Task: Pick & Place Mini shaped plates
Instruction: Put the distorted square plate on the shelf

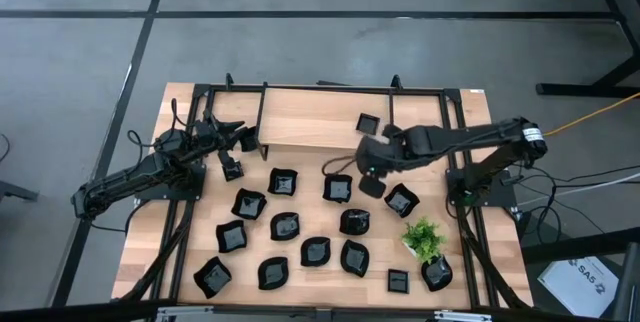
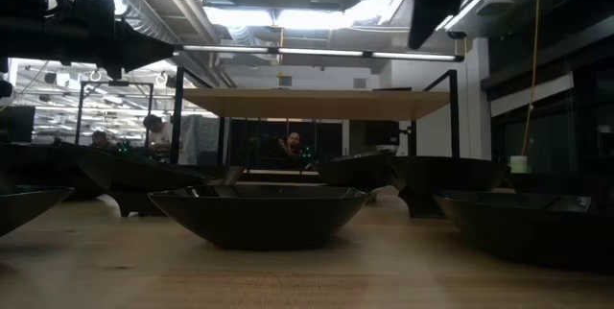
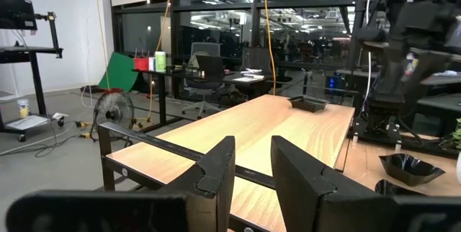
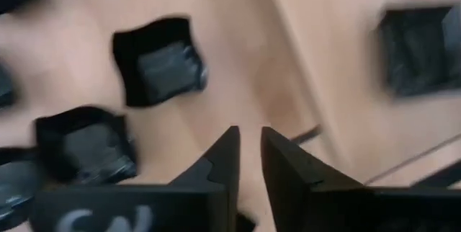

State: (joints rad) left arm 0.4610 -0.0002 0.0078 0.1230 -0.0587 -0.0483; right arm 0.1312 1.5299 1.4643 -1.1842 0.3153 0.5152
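Several small glossy black mini shaped plates (image 1: 283, 226) lie spread over the near half of the wooden table, each resting on its base. One square plate (image 1: 368, 122) sits on the raised far shelf (image 1: 300, 122), also seen as the square plate (image 4: 421, 48). My right gripper (image 1: 368, 174) hangs above the table just near of the shelf edge and points steeply down. Its fingers (image 4: 248, 156) stand slightly open with nothing between them. My left gripper (image 3: 252, 174) waits level at the table's far left, open and holding nothing.
A small green potted plant (image 1: 425, 237) stands among the plates at the near right. A black metal frame (image 1: 330, 89) runs around the shelf and down both table sides. Bare wood lies on the shelf to the left of the square plate.
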